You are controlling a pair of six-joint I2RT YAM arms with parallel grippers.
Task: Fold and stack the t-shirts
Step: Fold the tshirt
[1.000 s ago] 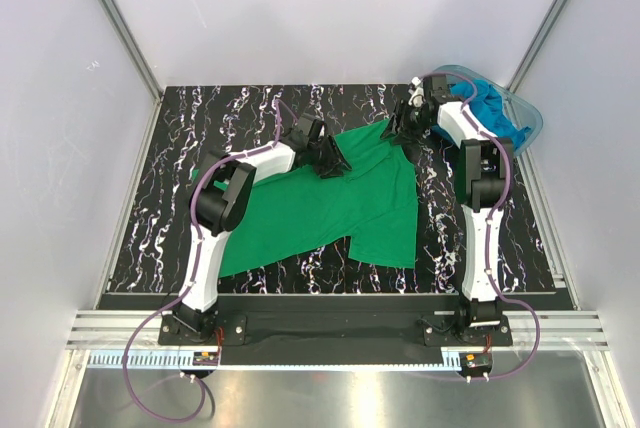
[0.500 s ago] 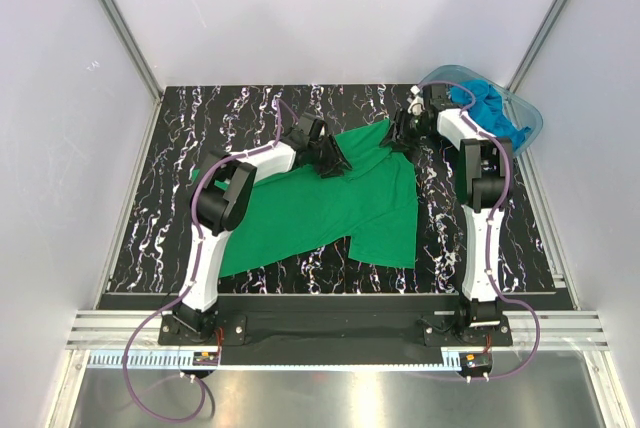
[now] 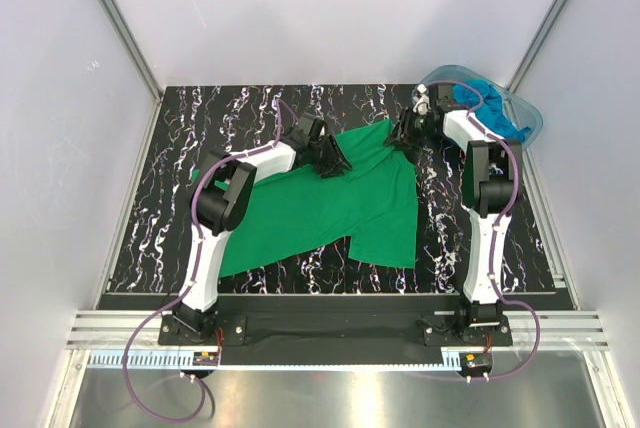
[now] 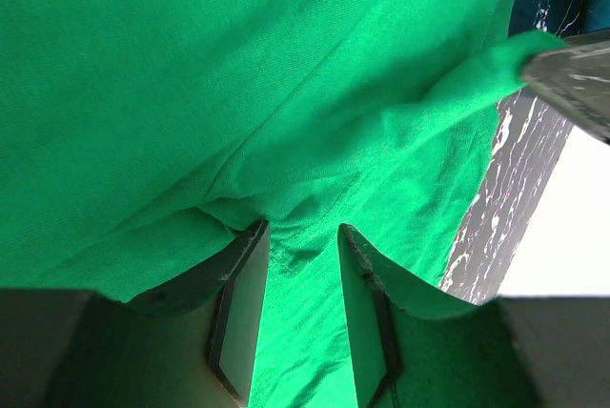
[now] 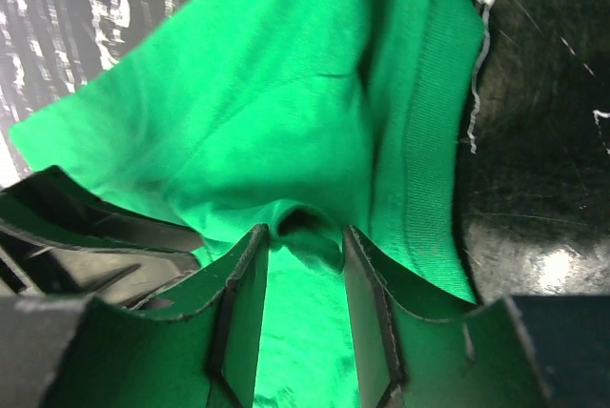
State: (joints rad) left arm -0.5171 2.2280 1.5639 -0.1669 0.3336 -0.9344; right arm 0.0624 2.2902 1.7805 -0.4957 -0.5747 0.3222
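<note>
None of the folding is done, by my reading. The green t-shirt (image 3: 330, 213) lies spread and rumpled across the middle of the desk (image 3: 170, 198), with no fold laid in it. The turquoise t-shirts (image 3: 490, 106) sit bunched in the plastic tub (image 3: 530, 126) at the far right corner. Every fold and the whole stack are left to do.

The left fingers (image 4: 240, 303) stand at the green shirt's far edge. They are drawn narrow on a raised tuck of green cloth that puckers toward their tips, and I judge it not yet pinched. The right fingers (image 5: 367, 298) stand at the shirt's far right corner, narrow as well, with a hump of green cloth between their tips. Whether they clamp it I cannot tell.
</note>
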